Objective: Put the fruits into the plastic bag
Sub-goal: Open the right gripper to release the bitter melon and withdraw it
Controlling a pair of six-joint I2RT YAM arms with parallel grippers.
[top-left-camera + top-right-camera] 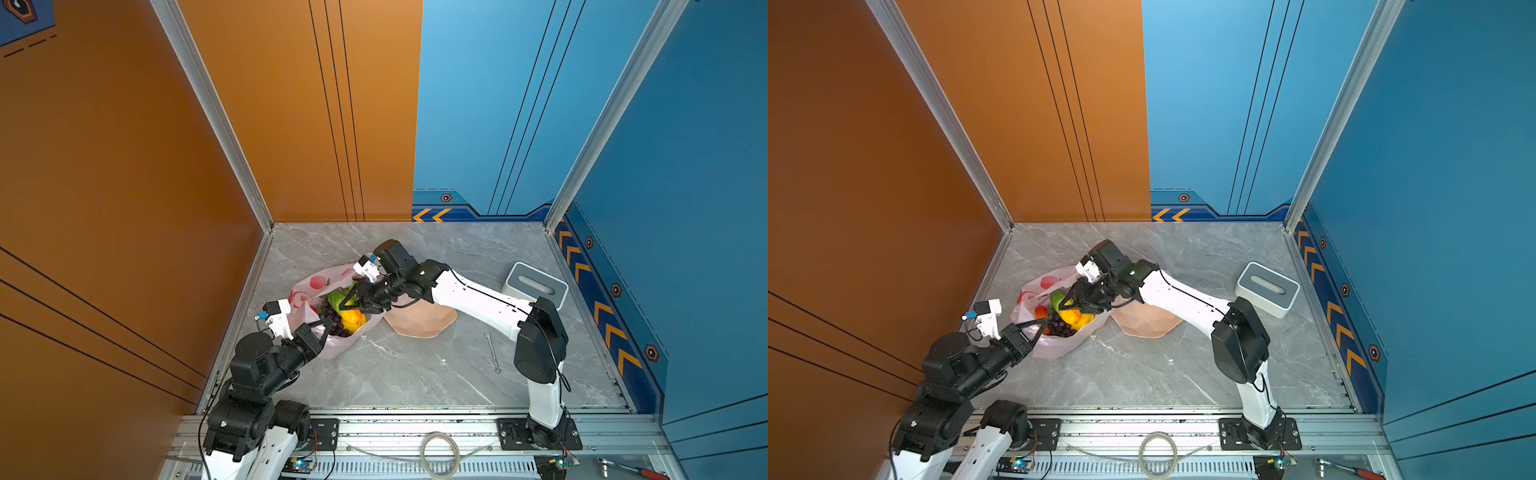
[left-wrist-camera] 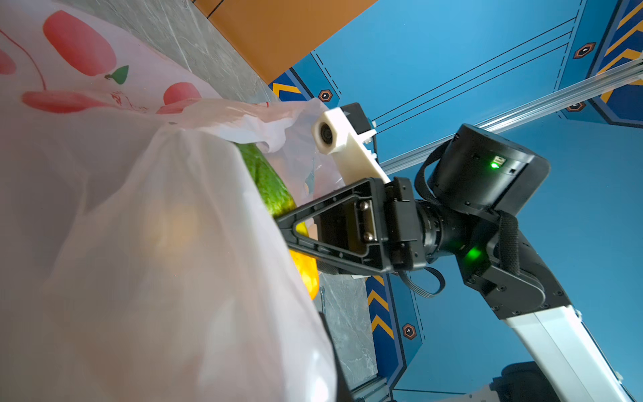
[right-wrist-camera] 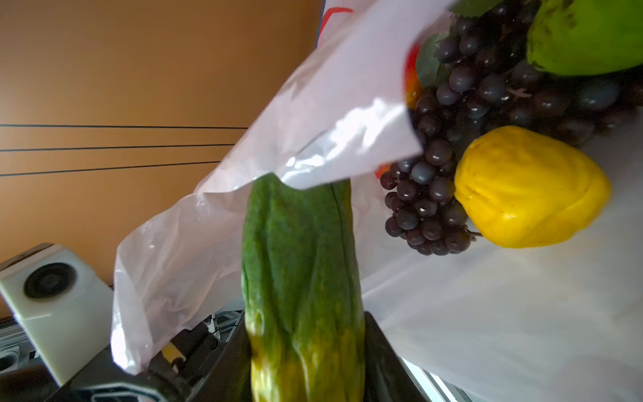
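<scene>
We look down on a grey marble-patterned tabletop (image 1: pixel 415 374). Left of its middle lies the thin, translucent pale-pink plastic bag with red fruit prints (image 1: pixel 318 282), and in both top views its mouth is open upward. Just right of the bag, a peach faceted bowl (image 1: pixel 419 324) sits partly under the right arm. Further right, toward the far side, stands a grey rectangular tissue box with a slot in its top (image 1: pixel 536 286).

The left gripper (image 1: pixel 328 323) reaches in from the near left. Its jaws are closed, pinching the bag's near rim and holding it up. The right gripper (image 1: pixel 347 302) reaches across from the right to the mouth of the bag. Its jaws are clamped on the green-orange oblong toy fruit (image 3: pixel 302 278), which lies crosswise between them over the opening, green end far and orange end near.

Inside the bag we make out a dark purple grape bunch (image 3: pixel 428 209), a yellow lemon (image 3: pixel 529 188) touching it, and a smooth green fruit (image 3: pixel 584 38) next to the grapes. A small silver wrench (image 1: pixel 493 352) lies on the bare table near the right arm, well apart from the bag.
</scene>
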